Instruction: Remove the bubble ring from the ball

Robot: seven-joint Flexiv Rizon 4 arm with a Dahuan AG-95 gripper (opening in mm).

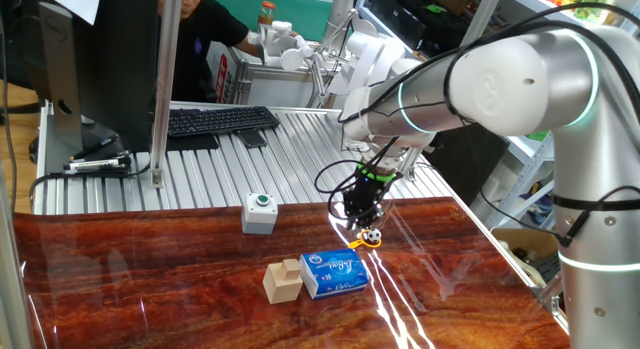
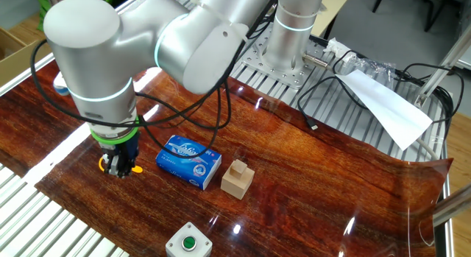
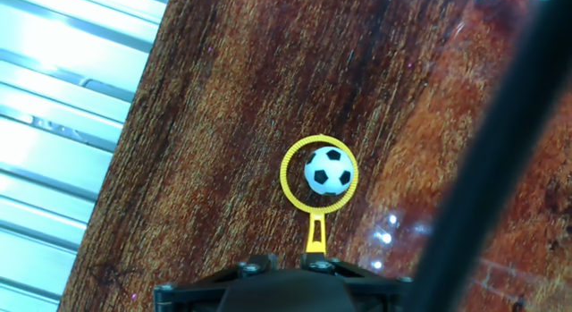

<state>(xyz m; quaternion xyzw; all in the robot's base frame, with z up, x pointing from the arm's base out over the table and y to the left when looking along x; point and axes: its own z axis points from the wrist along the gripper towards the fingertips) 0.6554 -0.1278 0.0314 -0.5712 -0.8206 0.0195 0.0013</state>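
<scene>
Directly ahead of the fingers, whose opening is hidden, the bubble ring encircles the ball.

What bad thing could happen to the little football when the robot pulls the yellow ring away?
The ball sits loose inside the bubble ring. If the tool drags the ring sideways instead of lifting it, the rim could probably push the ball and send it rolling. The ring's thin handle might also slip from the tool.
</scene>
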